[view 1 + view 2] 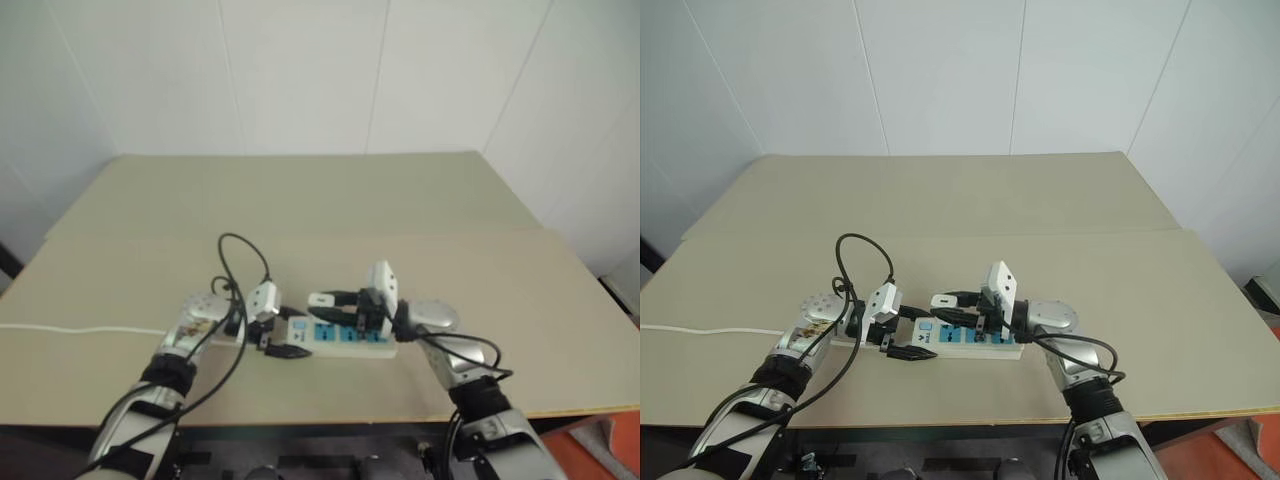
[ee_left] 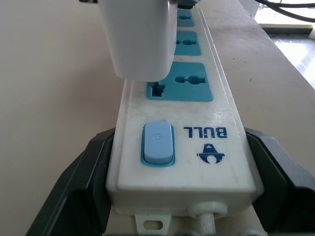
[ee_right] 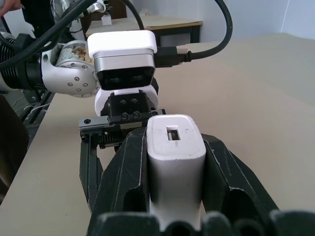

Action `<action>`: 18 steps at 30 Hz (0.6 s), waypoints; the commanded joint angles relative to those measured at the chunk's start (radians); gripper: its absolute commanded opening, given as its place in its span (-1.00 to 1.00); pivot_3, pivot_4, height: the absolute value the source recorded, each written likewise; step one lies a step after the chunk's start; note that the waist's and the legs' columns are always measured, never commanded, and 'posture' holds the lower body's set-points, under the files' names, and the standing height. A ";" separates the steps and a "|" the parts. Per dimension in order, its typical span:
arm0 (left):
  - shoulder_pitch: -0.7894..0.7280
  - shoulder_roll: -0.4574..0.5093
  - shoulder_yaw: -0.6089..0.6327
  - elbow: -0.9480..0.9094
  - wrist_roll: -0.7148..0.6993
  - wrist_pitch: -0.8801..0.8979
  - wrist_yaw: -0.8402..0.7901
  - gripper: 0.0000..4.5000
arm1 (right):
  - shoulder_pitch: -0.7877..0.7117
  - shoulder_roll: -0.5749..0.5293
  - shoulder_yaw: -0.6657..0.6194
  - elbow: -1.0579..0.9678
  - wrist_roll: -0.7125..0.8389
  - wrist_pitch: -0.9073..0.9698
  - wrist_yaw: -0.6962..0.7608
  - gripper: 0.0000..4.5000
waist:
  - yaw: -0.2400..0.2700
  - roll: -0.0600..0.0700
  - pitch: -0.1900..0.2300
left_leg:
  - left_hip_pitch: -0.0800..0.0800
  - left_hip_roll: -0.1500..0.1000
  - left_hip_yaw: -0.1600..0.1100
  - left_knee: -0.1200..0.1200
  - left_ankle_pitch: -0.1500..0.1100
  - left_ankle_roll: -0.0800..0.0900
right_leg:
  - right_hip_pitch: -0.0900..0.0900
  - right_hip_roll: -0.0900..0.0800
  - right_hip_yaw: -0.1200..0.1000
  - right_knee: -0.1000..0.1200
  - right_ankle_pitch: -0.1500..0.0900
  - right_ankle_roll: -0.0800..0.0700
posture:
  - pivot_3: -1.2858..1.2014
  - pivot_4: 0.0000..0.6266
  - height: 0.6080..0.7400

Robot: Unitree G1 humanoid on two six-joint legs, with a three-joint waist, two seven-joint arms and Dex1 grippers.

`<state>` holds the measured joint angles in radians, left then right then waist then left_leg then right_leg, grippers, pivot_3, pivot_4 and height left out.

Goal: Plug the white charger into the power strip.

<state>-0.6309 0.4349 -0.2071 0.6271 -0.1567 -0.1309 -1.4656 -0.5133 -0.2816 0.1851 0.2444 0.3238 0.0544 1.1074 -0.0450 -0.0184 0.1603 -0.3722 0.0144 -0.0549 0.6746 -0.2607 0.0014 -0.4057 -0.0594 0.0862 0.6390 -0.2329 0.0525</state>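
On the table (image 1: 300, 200): a wide beige top by white walls, with both arms meeting at its near middle.
Power strip (image 2: 179, 147): long white bar with blue socket faces and a blue end switch, lying flat and lengthwise between the two arms; its thin white cord (image 1: 80, 329) runs off along the table toward the robot's left.
Strip handling: likely stiff, hard plastic and light enough to slide under a push, so it needs holding by its long sides at the switch end, where nothing blocks the sockets.
Left gripper (image 2: 179, 196): closed on the power strip, a black finger on each long side of the switch end, pinning it to the table.
Left arm pose: reaches in from the left, wrist bent so the gripper aims along the strip, tilted slightly down.
Charger (image 3: 174, 147): small white block, above the socket nearest the switch; whether its prongs have entered cannot be told.
Charger handling: probably rigid, smooth and light; best pinched on its flat sides, as now.
Right gripper (image 3: 175, 169): clamped on the charger's two sides.
Right arm pose: comes in from the right, gripper about level, facing the left one.
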 commanded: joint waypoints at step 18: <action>0.031 0.038 -0.043 0.003 0.051 0.005 -0.005 0.47 | 0.023 -0.044 0.026 0.112 -0.101 -0.210 0.057 -0.48 | 0.000 0.000 0.000 | 0.000 0.000 0.000 0.000 0.000 0.000 | 0.001 0.000 0.000 -0.001 0.000 0.000 | 0.03 -0.52 1.00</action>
<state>-0.6294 0.4394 -0.2164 0.6167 -0.1570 -0.1284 -1.4588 -0.5079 -0.2924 0.2141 0.3237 0.2572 -0.1454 1.1523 -0.0449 -0.0184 0.1603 -0.3716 0.0143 -0.0549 0.6742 -0.2607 0.0014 -0.4047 -0.0595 0.0862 0.6380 -0.2331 0.0526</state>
